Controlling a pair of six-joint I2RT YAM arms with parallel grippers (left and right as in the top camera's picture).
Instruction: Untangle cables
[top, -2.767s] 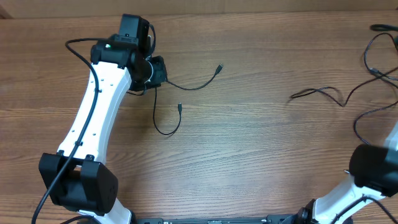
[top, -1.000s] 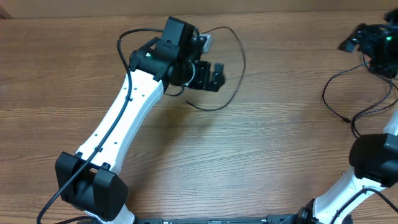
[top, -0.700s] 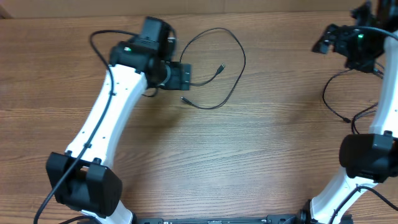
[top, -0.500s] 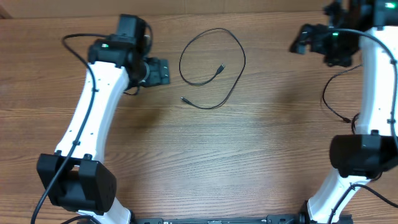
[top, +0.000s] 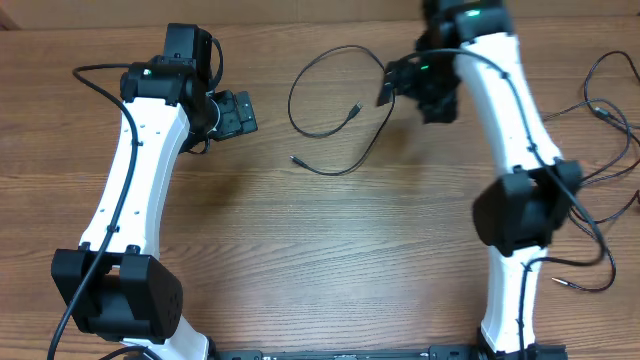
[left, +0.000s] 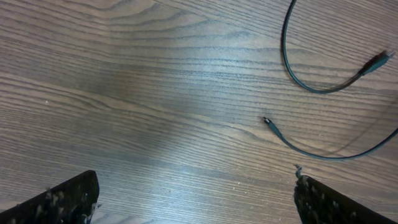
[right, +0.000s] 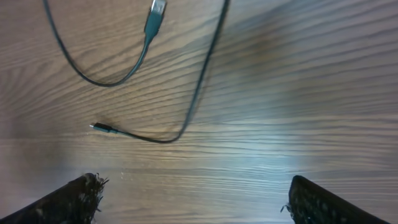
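One thin black cable (top: 291, 100) lies loose in an open loop at the middle back of the table, with a plug (top: 355, 108) inside the loop and a small tip (top: 291, 158) below it. My left gripper (top: 238, 112) hovers open just left of the loop, holding nothing. In the left wrist view the cable (left: 311, 90) and its tip (left: 266, 120) lie ahead of the gripper (left: 196, 202). My right gripper (top: 398, 86) hangs open over the loop's right side. The right wrist view shows the cable (right: 199, 87) above the empty gripper (right: 194, 202). More cables (top: 600, 110) sprawl at the far right.
The right arm stretches from the front right across the table towards the middle back. Loose cable strands run under and beside it near the right edge, with one plug end (top: 560, 282) at the front right. Bare wooden tabletop (top: 330, 260) fills the front middle.
The left gripper has let go of the looped cable and drawn back left. The right arm has swung from the far right edge in over the loop's right side.
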